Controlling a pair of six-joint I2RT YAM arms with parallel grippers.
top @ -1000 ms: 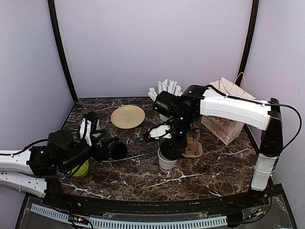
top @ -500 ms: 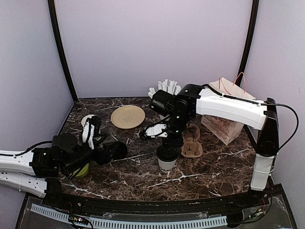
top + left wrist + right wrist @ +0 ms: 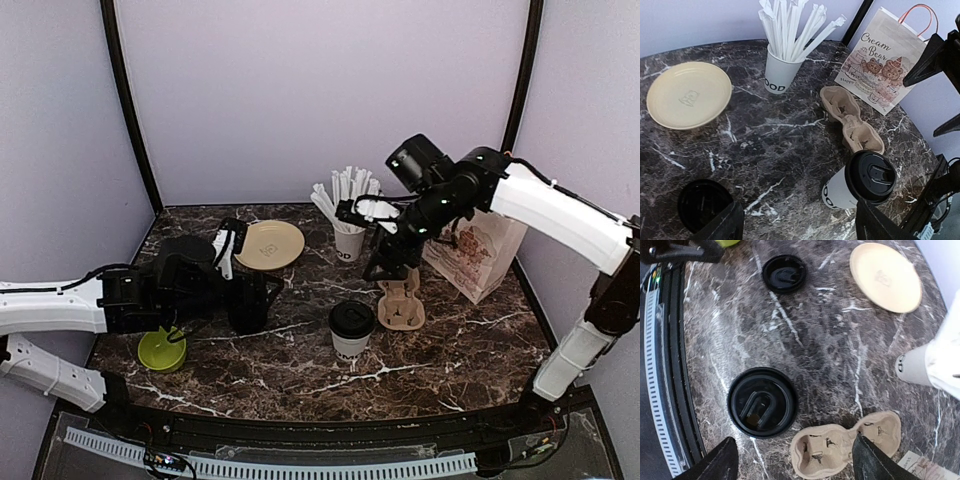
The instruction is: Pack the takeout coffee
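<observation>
One takeout coffee (image 3: 352, 330) stands upright near the table's middle, a white cup with black letters (image 3: 840, 192) and a black lid (image 3: 762, 401). Nothing holds it. Just right of it lies an empty brown cardboard cup carrier (image 3: 402, 305) (image 3: 840, 450) (image 3: 852, 122). My right gripper (image 3: 388, 258) hangs open above the carrier, and its dark fingers frame the cup and carrier from above (image 3: 795, 465). My left gripper (image 3: 252, 300) is open and well above the table, left of the cup (image 3: 800, 227). A second black lid (image 3: 700, 205) (image 3: 785, 272) sits by its left finger.
A white cup of wrapped straws (image 3: 348, 235) stands at the back centre. A cream plate (image 3: 268, 245) lies to its left. A printed paper bag (image 3: 475, 255) leans at the right. A green round object (image 3: 162, 350) rests under the left arm. Purple walls surround the table.
My right gripper has let go of the lidded cup and risen back and to the right. The left arm has swung right toward the middle, and its jaws have opened wider.
</observation>
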